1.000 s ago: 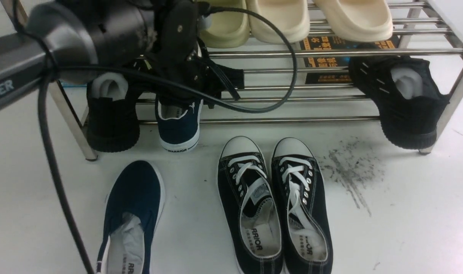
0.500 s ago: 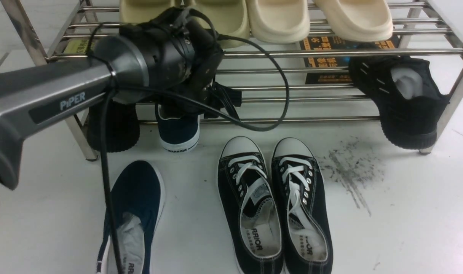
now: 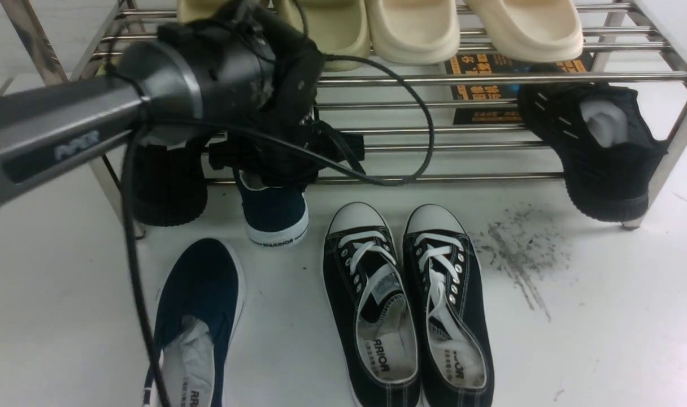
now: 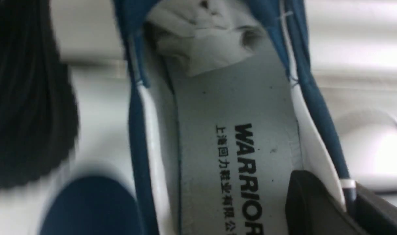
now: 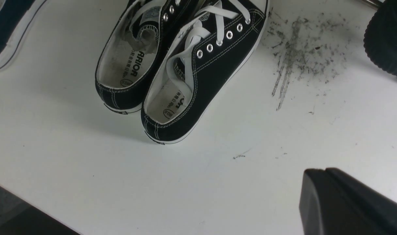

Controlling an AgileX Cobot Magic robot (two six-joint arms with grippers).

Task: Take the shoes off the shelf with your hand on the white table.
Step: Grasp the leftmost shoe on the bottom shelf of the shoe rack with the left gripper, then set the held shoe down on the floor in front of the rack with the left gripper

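At the shelf [image 3: 490, 78]: navy shoe [image 3: 275, 217] now pulled slightly forward.
Left pincer [image 3: 264, 167]: clamped on its heel.
Right pincer [image 5: 332, 195]: closed, empty.

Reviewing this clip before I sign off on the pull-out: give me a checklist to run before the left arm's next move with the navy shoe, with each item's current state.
1. Left gripper on the held navy shoe: ok, the heel wall sits between its fingers.
2. Shoe free of the shelf: cannot tell, the arm hides its toe.
3. Landing spot on the white table: ok, bare patch between the other navy shoe and the black lace-up sneakers.
4. Cable clear of the shelf: cannot tell.
5. Right gripper out of the way: ok, shut, empty, above the table.
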